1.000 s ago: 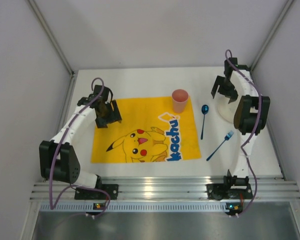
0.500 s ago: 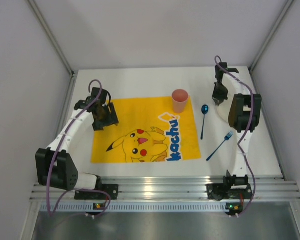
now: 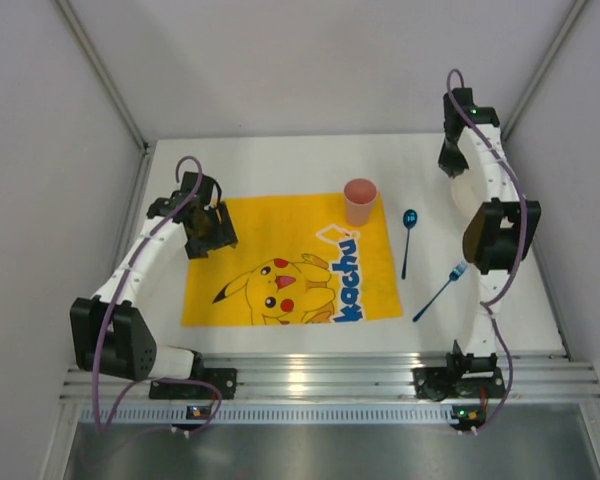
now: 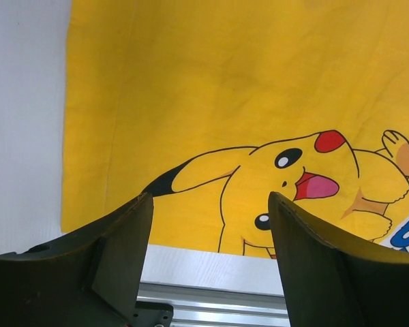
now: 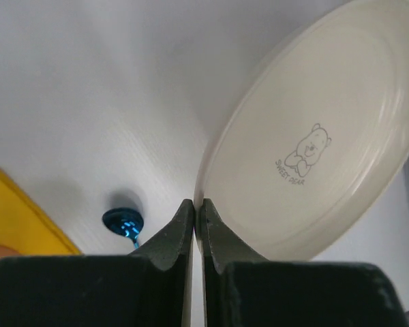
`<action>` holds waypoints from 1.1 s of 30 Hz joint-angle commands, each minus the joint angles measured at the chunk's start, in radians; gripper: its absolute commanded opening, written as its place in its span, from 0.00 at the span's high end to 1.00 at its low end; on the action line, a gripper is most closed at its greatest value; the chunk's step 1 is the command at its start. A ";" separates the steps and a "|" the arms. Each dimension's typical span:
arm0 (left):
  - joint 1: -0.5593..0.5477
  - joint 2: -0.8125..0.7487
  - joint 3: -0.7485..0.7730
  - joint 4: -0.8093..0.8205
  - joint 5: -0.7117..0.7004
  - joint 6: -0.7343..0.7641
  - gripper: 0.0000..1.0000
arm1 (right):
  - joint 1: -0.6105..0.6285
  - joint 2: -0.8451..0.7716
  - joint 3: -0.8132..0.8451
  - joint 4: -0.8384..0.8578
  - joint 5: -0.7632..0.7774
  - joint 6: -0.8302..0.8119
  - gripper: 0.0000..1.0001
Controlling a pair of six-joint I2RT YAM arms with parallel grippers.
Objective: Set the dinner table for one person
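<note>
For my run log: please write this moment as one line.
left gripper: open, over yellow mat | right gripper: shut on plate rim | cup: on yellow mat | spoon, fork: on dinner table

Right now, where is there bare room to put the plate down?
For the plate, the yellow mat is bare between the left gripper and the pink cup. The dinner table is bare along its far strip behind the mat. Right of the mat it is crowded: spoon and fork.
</note>
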 commanded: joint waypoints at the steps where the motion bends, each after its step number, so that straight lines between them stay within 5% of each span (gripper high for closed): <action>1: -0.001 -0.040 0.040 -0.022 0.010 -0.027 0.26 | 0.098 -0.245 0.122 -0.058 0.098 0.007 1.00; 4: -0.001 -0.084 0.053 -0.042 -0.020 -0.049 0.25 | 0.233 -0.314 0.130 -0.069 0.189 -0.018 1.00; 9: -0.001 -0.184 0.089 -0.095 -0.132 -0.087 0.23 | 0.679 -0.325 0.208 -0.089 0.408 -0.101 1.00; 14: 0.000 -0.300 0.101 -0.180 -0.284 -0.138 0.23 | 1.011 -0.305 0.158 -0.028 0.436 -0.154 1.00; 20: 0.000 -0.435 0.109 -0.330 -0.407 -0.236 0.21 | 1.100 -0.296 0.040 0.081 0.210 -0.116 1.00; 26: -0.001 -0.563 0.050 -0.414 -0.375 -0.326 0.20 | 1.083 -0.345 -0.263 0.400 -0.153 -0.145 1.00; 33: -0.001 -0.613 0.086 -0.496 -0.378 -0.328 0.20 | 1.080 -0.176 -0.151 0.455 -0.277 -0.148 1.00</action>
